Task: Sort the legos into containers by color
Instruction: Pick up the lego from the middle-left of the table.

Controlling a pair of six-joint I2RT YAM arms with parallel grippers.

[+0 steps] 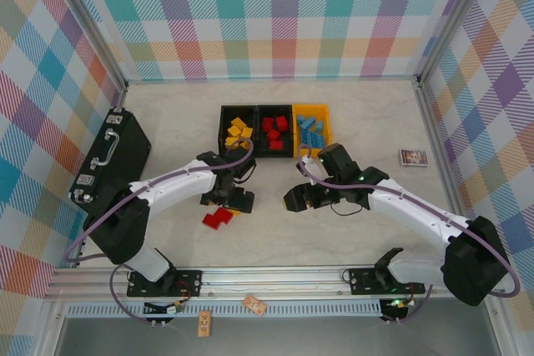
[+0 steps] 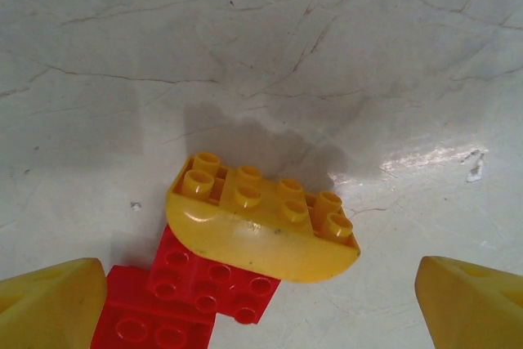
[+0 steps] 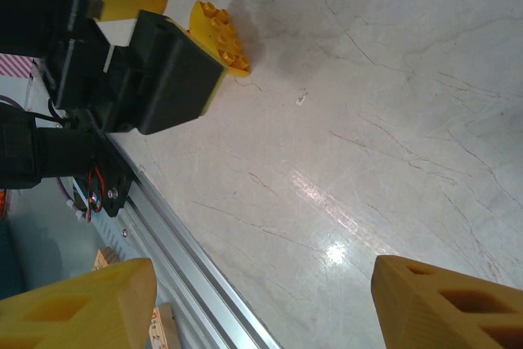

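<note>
hanging low over the pale, cracked-stone-look surface point(image 1: 375, 122), the left arm point(image 1: 175, 181) holds its two yellow left fingers point(image 2: 49, 300) spread wide apart, and they pinch nothing. a yellow plastic lego brick with one round side point(image 2: 261, 222) lies on the surface between them and a bit ahead, not touching either finger. it leans on a small red plastic lego brick point(image 2: 212, 284), and a second red lego brick point(image 2: 155, 324) lies touching that one, closer to the camera.

the right arm point(image 1: 409, 210) reaches in from the other side. its yellow right fingers point(image 3: 78, 304) are spread apart too, with just bare surface between them. from the right wrist, the yellow round-sided brick sits just past the black end of the left arm.

behind both arms, three small open plastic bins stand in a row, touching. the left black bin point(image 1: 222, 122) has yellow lego bricks point(image 1: 239, 132) in it. the middle black bin point(image 1: 274, 108) has red lego bricks point(image 1: 274, 131). the yellow-orange bin point(image 1: 325, 114) has blue lego bricks point(image 1: 310, 129).

a big black briefcase with a handle point(image 1: 113, 156) lies at the far left. a small flat picture card point(image 1: 413, 157) lies off to the right.
</note>
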